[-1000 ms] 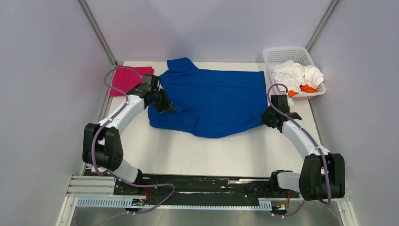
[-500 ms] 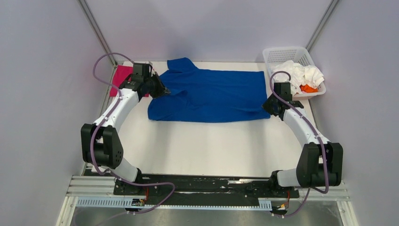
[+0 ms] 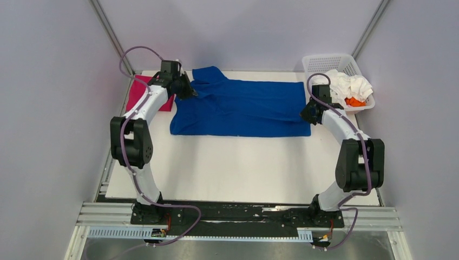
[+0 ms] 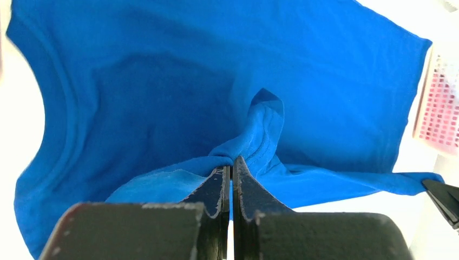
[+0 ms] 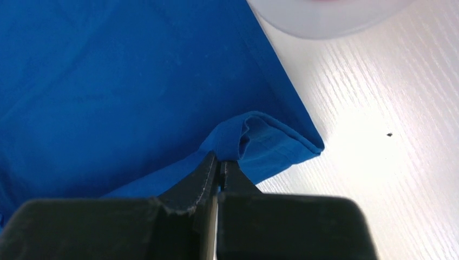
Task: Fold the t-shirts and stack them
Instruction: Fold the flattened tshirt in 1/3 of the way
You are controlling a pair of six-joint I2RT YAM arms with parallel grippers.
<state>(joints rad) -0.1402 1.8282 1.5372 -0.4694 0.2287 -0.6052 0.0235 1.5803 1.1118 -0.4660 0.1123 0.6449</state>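
A royal blue t-shirt [image 3: 243,108] lies across the far half of the white table, folded lengthwise with its print hidden. My left gripper [image 3: 190,92] is shut on a pinch of the blue cloth [image 4: 254,143] at the shirt's left end, near the collar. My right gripper [image 3: 306,114] is shut on a fold of the blue cloth [image 5: 254,142] at the shirt's right end. A folded magenta-pink shirt [image 3: 142,93] lies at the far left, partly under my left arm. White shirts [image 3: 346,84] and an orange shirt [image 3: 354,101] lie bunched in the basket.
The white lattice basket [image 3: 325,60] stands at the far right corner, close behind my right gripper. Grey walls close in the table on the left, right and back. The white tabletop [image 3: 243,168] stretches from the shirt to the arm bases.
Both grippers have carried the shirt's near edge away from me over the far part. The shirt now lies as a narrower band at the back of the table.
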